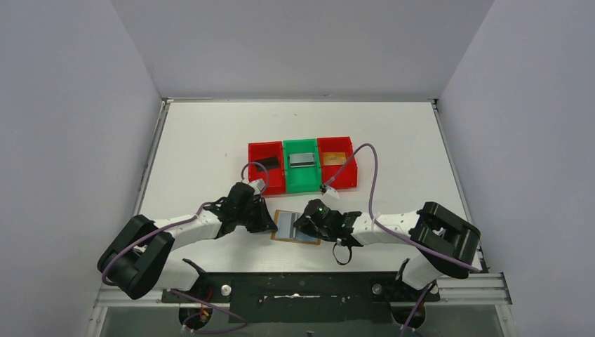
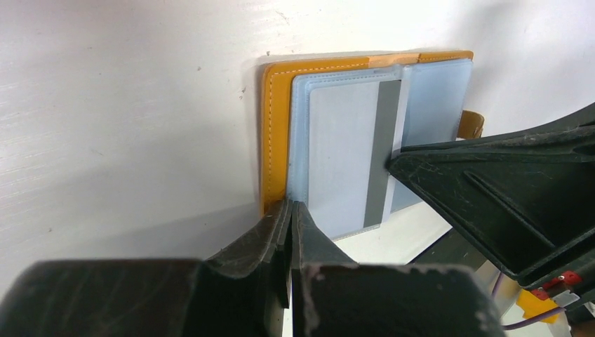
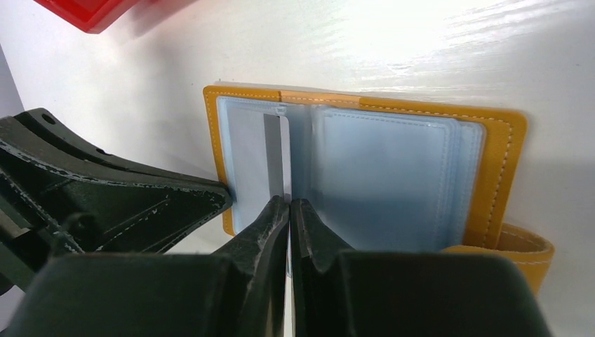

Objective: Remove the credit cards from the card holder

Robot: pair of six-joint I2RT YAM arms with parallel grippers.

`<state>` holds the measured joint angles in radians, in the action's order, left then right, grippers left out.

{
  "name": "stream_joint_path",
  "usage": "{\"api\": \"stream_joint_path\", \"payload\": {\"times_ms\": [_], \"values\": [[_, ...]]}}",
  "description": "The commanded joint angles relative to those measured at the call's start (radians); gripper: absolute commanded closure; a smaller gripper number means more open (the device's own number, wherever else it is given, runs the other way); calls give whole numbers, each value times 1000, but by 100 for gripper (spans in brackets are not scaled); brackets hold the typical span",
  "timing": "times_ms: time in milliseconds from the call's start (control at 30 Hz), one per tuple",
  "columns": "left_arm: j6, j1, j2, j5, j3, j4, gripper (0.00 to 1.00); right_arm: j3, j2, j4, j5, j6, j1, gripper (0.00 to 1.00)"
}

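Right gripper (image 3: 289,202) pressed together, apparently pinching the stripe-side edge of the credit card (image 3: 247,158) beside the spine; card holder (image 3: 502,158) lies open on the table (image 1: 210,140) between both arms; left gripper (image 2: 290,205) clamped on its outer corner; card's long axis runs parallel to the spine, directly ahead of the right fingertips.

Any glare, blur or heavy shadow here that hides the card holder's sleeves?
Top external: even light, sharp, but the card holder is small and partly hidden. Left wrist: holder crisp, left claw a dark, soft mass close up. Right wrist: strong glare on the table above the holder, sleeves readable, right claw equally dark.
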<state>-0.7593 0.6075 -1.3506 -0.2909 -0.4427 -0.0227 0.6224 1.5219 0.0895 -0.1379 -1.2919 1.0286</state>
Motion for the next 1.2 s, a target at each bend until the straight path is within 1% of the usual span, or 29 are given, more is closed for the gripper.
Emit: {"api": "stream_joint_path", "payload": {"times_ms": [0,367,433,567,633,733,833,900,1067,1167], "values": [[7,4,4,65,9,39,100,-26,-46,12,-15,-19,-7,100],[8,4,47,76,2,62,100,-69,-61,-4,-27,-50,-12,100],[8,5,63,78,-9,72,94,-62,-52,-22,-32,-57,-12,100],[8,5,114,81,-44,98,77,-45,-28,-45,-29,-54,-13,100],[11,5,141,55,-62,83,73,-39,-19,-45,-26,-52,-14,100],[8,11,156,-15,-80,23,71,-38,-13,-45,-26,-50,-14,100],[1,25,122,-90,-95,-39,70,-38,-12,-43,-29,-50,-14,100],[-1,45,86,-108,-105,-58,70,-39,-12,-36,-29,-51,-14,100],[5,90,-6,-109,-116,-74,70,-41,-5,0,-17,-46,-16,100],[0,108,-49,-54,-120,-41,71,-50,-3,34,-3,-50,-17,100]]}}
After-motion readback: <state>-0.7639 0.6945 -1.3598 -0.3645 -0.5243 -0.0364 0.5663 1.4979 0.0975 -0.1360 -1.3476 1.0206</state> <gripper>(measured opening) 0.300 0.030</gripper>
